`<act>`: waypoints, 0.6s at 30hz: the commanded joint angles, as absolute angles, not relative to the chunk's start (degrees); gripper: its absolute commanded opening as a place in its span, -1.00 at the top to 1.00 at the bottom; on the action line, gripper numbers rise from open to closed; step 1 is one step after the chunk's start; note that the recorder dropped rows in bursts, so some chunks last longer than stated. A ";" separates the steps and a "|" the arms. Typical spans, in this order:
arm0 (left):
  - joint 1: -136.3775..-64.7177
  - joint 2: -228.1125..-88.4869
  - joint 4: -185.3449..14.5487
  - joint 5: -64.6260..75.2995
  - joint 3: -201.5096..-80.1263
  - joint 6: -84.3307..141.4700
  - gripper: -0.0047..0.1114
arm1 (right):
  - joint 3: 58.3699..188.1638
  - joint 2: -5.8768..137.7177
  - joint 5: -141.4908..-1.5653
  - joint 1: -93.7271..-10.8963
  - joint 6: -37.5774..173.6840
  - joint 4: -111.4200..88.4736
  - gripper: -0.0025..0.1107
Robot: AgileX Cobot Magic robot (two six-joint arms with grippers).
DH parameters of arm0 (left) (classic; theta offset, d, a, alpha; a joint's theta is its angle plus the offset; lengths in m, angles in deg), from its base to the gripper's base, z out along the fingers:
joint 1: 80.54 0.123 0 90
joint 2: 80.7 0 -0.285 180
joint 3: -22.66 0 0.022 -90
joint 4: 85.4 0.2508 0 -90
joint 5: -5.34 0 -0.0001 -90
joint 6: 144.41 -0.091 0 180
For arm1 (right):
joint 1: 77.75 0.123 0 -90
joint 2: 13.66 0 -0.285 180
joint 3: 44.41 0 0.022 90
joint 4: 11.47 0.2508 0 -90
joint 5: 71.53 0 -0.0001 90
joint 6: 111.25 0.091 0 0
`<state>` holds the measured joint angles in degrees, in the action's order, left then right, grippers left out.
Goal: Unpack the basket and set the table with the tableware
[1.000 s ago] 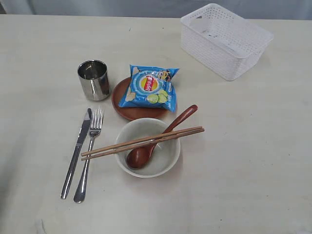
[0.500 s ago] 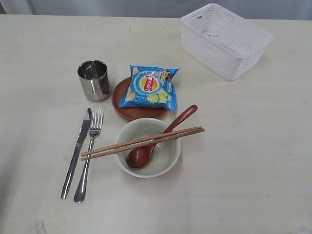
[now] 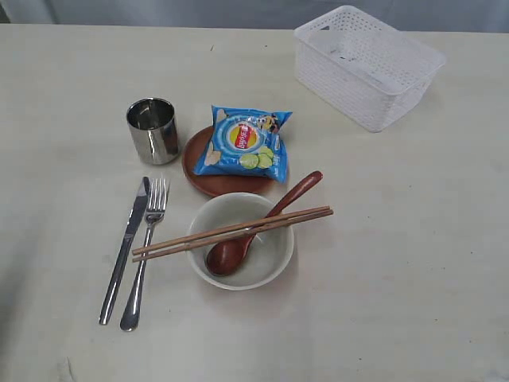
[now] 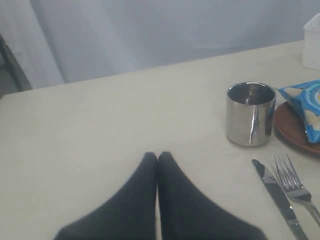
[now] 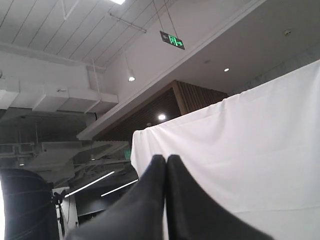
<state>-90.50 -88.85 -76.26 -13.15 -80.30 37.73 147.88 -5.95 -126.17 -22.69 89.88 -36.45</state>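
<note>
The white basket (image 3: 368,65) stands empty at the back right of the table (image 3: 413,263). The steel cup (image 3: 153,130) (image 4: 250,113) stands left of the brown plate (image 3: 216,181) (image 4: 291,129), which bears a blue chip bag (image 3: 245,142). Knife (image 3: 125,249) (image 4: 279,199) and fork (image 3: 145,255) (image 4: 293,183) lie side by side. The off-white bowl (image 3: 240,241) holds the wooden spoon (image 3: 261,226), with chopsticks (image 3: 232,232) laid across its rim. My left gripper (image 4: 158,156) is shut and empty, low over bare table left of the cup. My right gripper (image 5: 166,159) is shut, pointing up at a white curtain.
Neither arm shows in the exterior view. A grey curtain runs behind the table's far edge (image 3: 159,24). Bare tabletop lies at the front right (image 3: 398,318) and far left (image 3: 48,159).
</note>
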 commanded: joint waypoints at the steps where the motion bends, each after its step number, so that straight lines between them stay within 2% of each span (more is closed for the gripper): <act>1: -90.62 -88.49 -76.23 -13.36 -80.13 38.06 0.92 | 151.59 -5.88 -127.68 -22.65 89.99 -37.05 0.95; 6: -90.62 -88.49 -76.23 -13.36 -80.13 38.06 0.92 | 150.91 -5.88 -127.48 -24.47 89.99 -38.94 0.95; 18: -90.62 -88.49 -76.23 -13.36 -80.13 38.06 0.92 | 138.01 -5.88 -124.41 -34.61 89.99 -28.89 0.95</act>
<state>-90.50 -88.85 -76.26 -13.15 -80.30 37.73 140.73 -6.04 -125.26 -32.52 89.88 -30.43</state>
